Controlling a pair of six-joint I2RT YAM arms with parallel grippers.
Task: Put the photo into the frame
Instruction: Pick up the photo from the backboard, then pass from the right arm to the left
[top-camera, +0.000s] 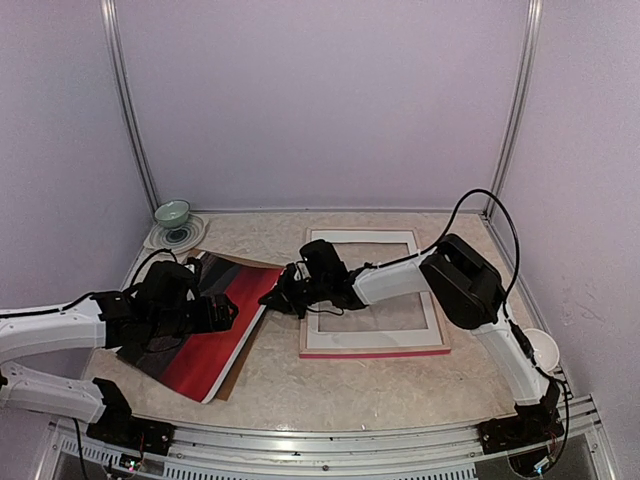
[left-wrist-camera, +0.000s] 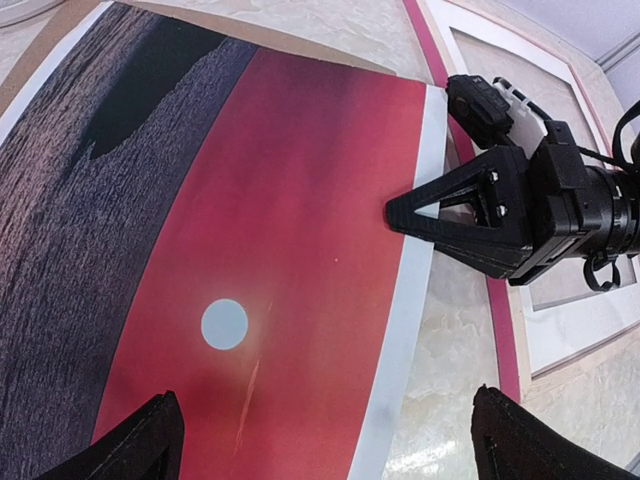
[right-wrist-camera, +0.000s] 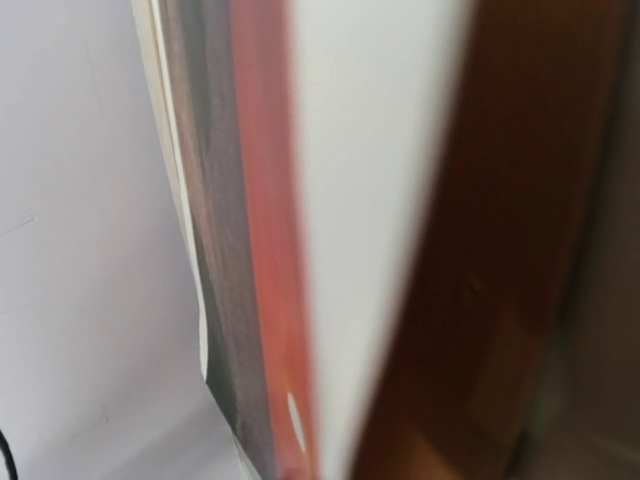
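Note:
The photo (top-camera: 215, 345), a red sunset with a small white sun and dark water, lies at the left of the table. Its white border (left-wrist-camera: 405, 330) faces the frame (top-camera: 375, 352), which lies flat at the centre with its pink rail (left-wrist-camera: 503, 340) showing. My left gripper (left-wrist-camera: 330, 445) hovers over the photo near the sun, jaws wide open and empty. My right gripper (top-camera: 278, 300) reaches across from the frame and is shut on the photo's white right edge (left-wrist-camera: 428, 190). In the right wrist view the photo (right-wrist-camera: 255, 250) fills the picture edge-on and blurred.
A brown backing board (top-camera: 232, 378) lies under the photo. A white mat board (top-camera: 378, 339) with a window rests in the frame. A green bowl (top-camera: 172, 213) on a plate stands at the back left. A white cup (top-camera: 543, 348) sits by the right arm.

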